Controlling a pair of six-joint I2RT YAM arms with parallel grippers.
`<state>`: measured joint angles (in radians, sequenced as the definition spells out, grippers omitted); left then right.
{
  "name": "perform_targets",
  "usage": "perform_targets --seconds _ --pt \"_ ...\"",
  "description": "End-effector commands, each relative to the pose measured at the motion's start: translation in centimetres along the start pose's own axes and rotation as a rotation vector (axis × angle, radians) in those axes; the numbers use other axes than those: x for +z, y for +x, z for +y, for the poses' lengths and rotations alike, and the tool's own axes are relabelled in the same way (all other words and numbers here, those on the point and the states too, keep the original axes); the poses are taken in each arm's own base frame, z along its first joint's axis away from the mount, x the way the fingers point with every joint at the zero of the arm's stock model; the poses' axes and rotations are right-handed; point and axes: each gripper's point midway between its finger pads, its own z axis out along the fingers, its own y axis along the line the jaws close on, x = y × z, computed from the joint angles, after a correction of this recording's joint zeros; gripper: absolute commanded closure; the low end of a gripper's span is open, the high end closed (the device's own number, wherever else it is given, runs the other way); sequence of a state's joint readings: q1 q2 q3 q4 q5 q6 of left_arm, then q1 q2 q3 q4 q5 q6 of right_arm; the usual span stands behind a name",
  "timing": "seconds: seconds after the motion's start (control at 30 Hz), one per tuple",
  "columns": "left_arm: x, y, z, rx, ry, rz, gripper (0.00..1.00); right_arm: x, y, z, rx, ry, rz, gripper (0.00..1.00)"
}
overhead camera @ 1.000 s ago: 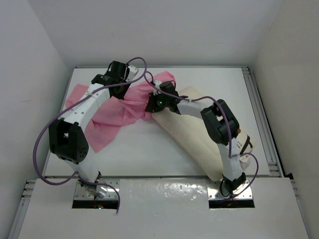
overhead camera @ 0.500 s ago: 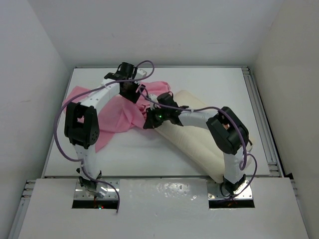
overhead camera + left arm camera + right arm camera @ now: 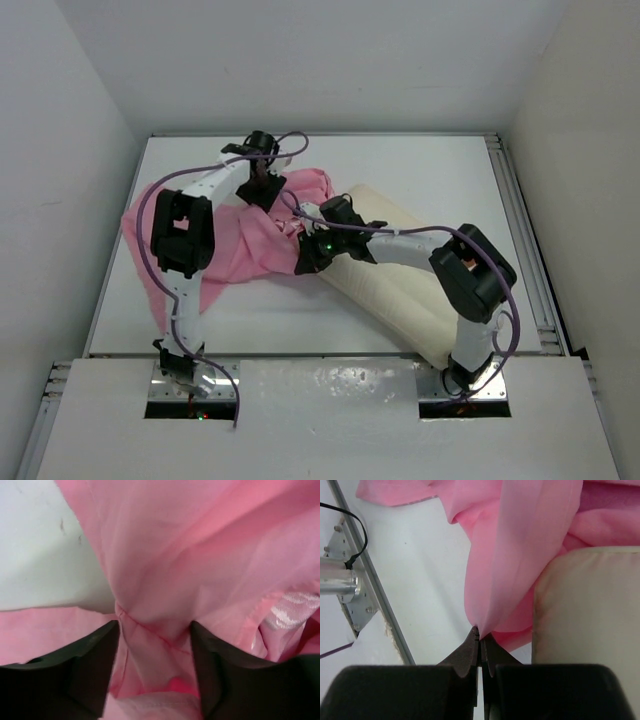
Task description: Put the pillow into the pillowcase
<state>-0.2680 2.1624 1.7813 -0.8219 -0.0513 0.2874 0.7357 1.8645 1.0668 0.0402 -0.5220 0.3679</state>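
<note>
The pink pillowcase (image 3: 235, 240) lies bunched on the left half of the table, its right end draped against the far-left corner of the cream pillow (image 3: 400, 285). The pillow lies diagonally toward the near right. My left gripper (image 3: 263, 187) is at the pillowcase's far edge, closing on a bunch of the pink fabric (image 3: 155, 645) between its fingers. My right gripper (image 3: 306, 256) is at the pillow's left corner, shut on a thin fold of the pillowcase (image 3: 520, 555), with the pillow's edge (image 3: 585, 615) just to its right.
The white table (image 3: 440, 170) is walled on three sides. A metal rail (image 3: 527, 250) runs along its right edge, and another rail (image 3: 367, 590) shows in the right wrist view. Purple cables (image 3: 150, 215) loop above the left arm.
My left gripper has moved right toward the pillow, while the pillowcase has shifted left and nearer. My right gripper has moved nearer with its fold. The fabric has bunched up around the pillow's corner.
</note>
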Motion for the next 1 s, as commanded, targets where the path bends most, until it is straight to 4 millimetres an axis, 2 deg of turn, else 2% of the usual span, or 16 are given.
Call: perform_targets --seconds 0.0,0.07,0.1,0.17,0.23,0.37,0.43,0.5,0.53,0.63,0.67,0.73,0.83,0.87,0.93,0.97 --pt "-4.3 0.4 0.9 -0.019 -0.014 0.012 0.5 -1.2 -1.4 1.2 -0.055 -0.011 -0.041 1.0" --pt "-6.6 0.6 1.0 -0.002 -0.024 -0.015 0.62 -1.6 -2.0 1.0 -0.053 -0.004 -0.054 1.0" --pt "-8.0 0.3 1.4 0.007 -0.038 -0.04 0.78 -1.7 -2.2 0.9 -0.051 -0.004 -0.057 1.0" --pt "-9.2 0.4 2.1 0.012 -0.07 -0.041 1.0 -2.1 -2.6 1.0 -0.057 -0.004 -0.062 1.0" --pt "-10.5 0.0 3.3 0.012 -0.109 -0.066 1.0 -2.4 -3.4 1.2 -0.099 -0.004 -0.077 1.0" --pt "-12.3 -2.1 5.6 0.008 -0.21 -0.155 1.0 -3.3 -2.1 1.7 -0.189 0.03 0.027 0.98" --pt "-13.1 -3.5 5.0 0.029 -0.168 -0.216 1.0 -4.1 -2.2 2.5 -0.243 0.021 0.06 0.82" --pt "-13.0 -3.8 4.4 0.052 -0.15 -0.211 1.0 -5.0 -2.9 2.6 -0.292 0.028 0.058 0.8" --pt "-12.5 -2.9 4.1 0.058 -0.132 -0.165 0.92 -5.4 -3.0 2.2 -0.298 0.051 0.059 0.8" --pt "-10.3 -0.5 2.5 0.057 -0.036 -0.041 0.51 -6.2 -3.9 1.5 -0.346 0.112 0.033 0.8" --pt "-9.7 -0.1 1.8 0.05 -0.001 -0.017 0.45 -6.1 -3.9 1.5 -0.346 0.112 0.033 0.8" --pt "-8.1 0.9 -0.2 0.038 0.099 0.022 0.33 -5.6 -3.8 1.8 -0.333 0.087 0.03 0.79" --pt "-6.7 1.9 -0.5 0.017 0.093 0.054 0.22 -5.0 -4.0 1.9 -0.259 0.072 0.028 0.68" --pt "-6.3 2.2 -0.5 0.016 0.09 0.062 0.21 -5.2 -4.1 1.7 -0.247 0.075 0.018 0.55" --pt "-5.7 3.1 -0.5 0.016 0.086 0.092 0.19 -6.2 -5.8 1.1 -0.213 0.102 -0.052 0.43" --pt "-5.3 3.5 -0.5 0.021 0.087 0.112 0.19 -6.8 -6.1 0.4 -0.193 0.133 -0.077 0.31"
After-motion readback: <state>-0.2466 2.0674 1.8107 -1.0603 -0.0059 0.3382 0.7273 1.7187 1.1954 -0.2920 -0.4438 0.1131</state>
